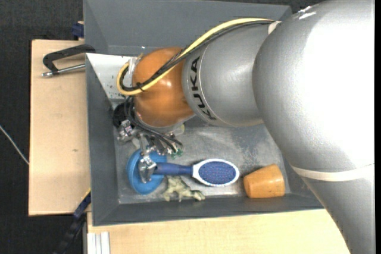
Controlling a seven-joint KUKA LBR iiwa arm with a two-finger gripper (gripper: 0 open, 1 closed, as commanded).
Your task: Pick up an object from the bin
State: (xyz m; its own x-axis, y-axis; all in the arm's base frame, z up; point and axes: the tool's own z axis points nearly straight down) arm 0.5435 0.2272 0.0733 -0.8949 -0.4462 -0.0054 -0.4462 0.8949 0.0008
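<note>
Grey metal bin [101,146], and your gripper [149,154] is down in its lower left part, right over a blue round thing [136,178]. It looks like a disc or shallow dish, though from this angle I wouldn't swear to what it actually is. The orange wrist cover [158,92] sits right above the gripper and hides a lot of the hardware. So honestly you can't tell how far the gripper is open or whether it's got hold of anything. Just to the right of the blue round thing lies a blue brush [217,173] with a white rim, its handle pointing left and reaching onto the blue piece. A small olive toy figure [181,191] lies by the near wall, just below the brush handle. An orange cup-shaped thing [264,181] lies on its side further right, apart from the brush head.
</note>
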